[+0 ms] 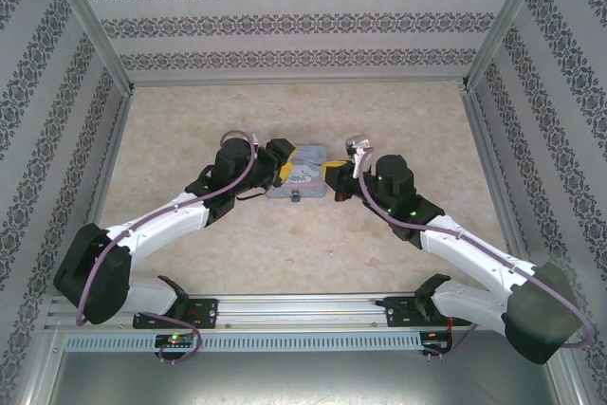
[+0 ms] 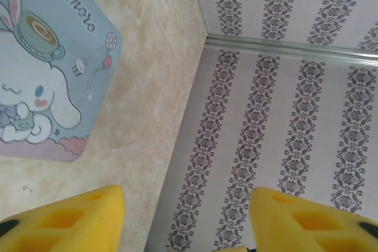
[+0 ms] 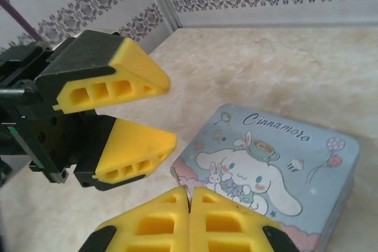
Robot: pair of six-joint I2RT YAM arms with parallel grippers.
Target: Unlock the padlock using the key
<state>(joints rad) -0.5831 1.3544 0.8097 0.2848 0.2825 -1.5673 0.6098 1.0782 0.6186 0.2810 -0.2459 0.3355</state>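
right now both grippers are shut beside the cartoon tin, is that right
No. The left gripper is open, its jaws standing apart in the right wrist view; the right gripper is shut. Both are beside the cartoon tin.

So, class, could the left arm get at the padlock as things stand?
Probably yes: the left gripper hangs open beside the tin, and the padlock at its near edge looks unobstructed.

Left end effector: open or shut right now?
Open. The left end effector shows its two yellow fingers apart in the right wrist view, nothing between them; its own camera sees table through the gap.
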